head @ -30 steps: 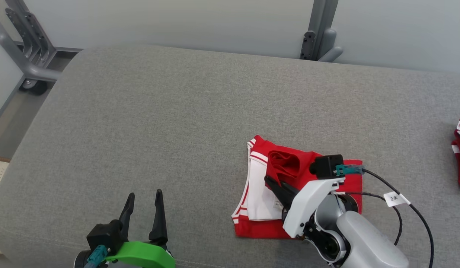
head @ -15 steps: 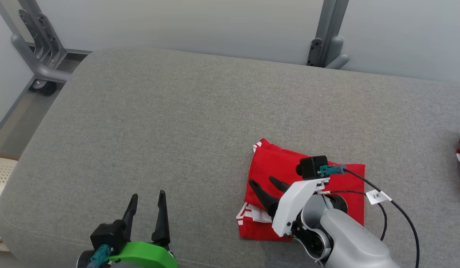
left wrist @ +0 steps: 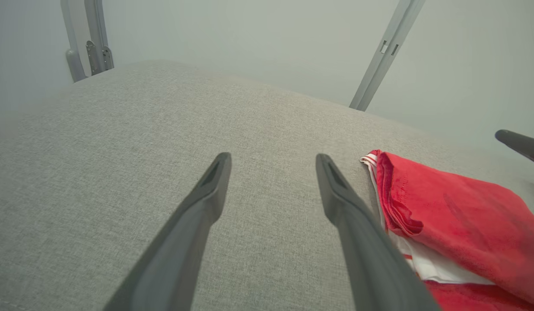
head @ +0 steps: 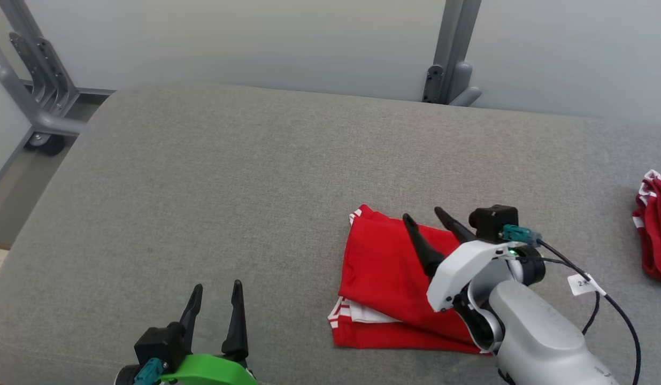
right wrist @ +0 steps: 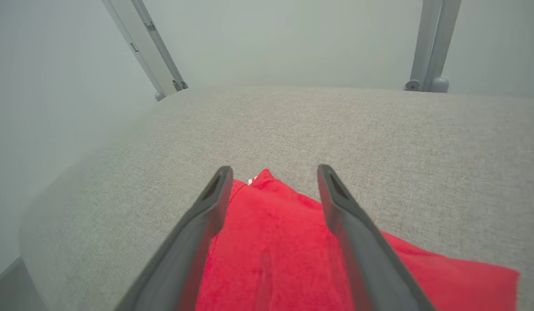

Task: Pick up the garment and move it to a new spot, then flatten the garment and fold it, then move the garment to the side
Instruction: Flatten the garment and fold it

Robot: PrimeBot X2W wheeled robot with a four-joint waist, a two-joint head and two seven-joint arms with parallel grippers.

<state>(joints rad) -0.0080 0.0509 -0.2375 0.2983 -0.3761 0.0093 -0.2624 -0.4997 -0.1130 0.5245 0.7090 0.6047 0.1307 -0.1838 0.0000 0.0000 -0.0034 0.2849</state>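
Above garment (head: 384,278), right fingers (head: 419,245) now spread, raised

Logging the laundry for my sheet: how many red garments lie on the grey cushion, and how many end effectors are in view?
Red garments: 2, the folded garment and a bunched garment at the right edge.
End effectors: 2, left end effector and right end effector.
Total: 4

Open cushion (head: 202,187) spans the left and far side; the folded garment (head: 384,267) near right and the red cloth (head: 654,235) at the right edge obstruct.
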